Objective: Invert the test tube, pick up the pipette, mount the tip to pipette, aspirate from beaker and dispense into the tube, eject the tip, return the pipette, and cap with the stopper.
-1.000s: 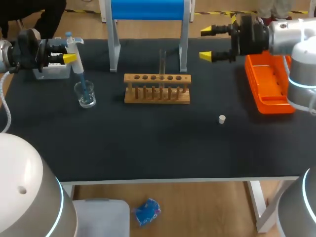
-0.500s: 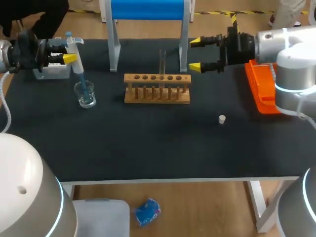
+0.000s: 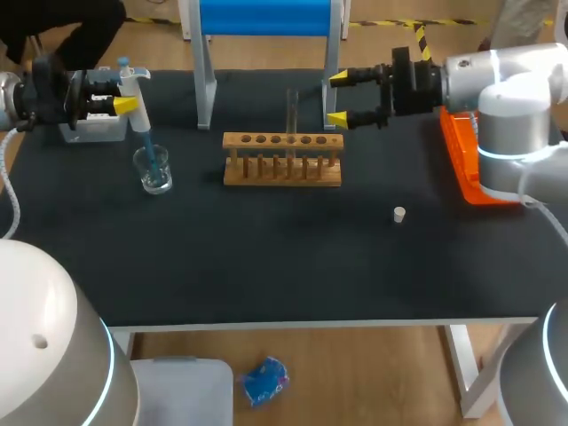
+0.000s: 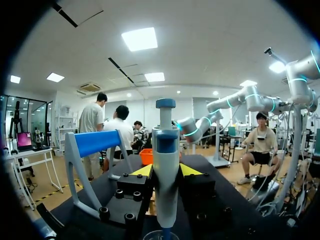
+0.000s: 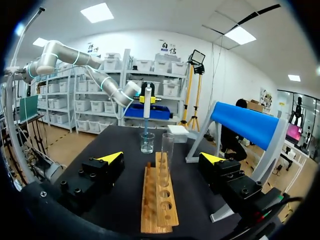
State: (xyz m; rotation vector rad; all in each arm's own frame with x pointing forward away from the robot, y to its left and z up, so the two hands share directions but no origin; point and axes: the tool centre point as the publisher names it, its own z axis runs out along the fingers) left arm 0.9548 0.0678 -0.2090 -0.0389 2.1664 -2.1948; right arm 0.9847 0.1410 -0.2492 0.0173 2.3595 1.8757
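Yellow-tipped left claw (image 3: 124, 101) pinches the white-and-blue plastic pipette (image 3: 134, 82); hold its tip deep in the clear glass beaker (image 3: 153, 171); right claw (image 3: 339, 98) spread.

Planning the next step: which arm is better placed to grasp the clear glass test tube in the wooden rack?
Probably right: the open right gripper faces the clear glass test tube; the left gripper is shut on the white-and-blue pipette.

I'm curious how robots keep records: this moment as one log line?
left gripper: shut on pipette, dipped in beaker | right gripper: open, facing test tube in rack | stopper: on table
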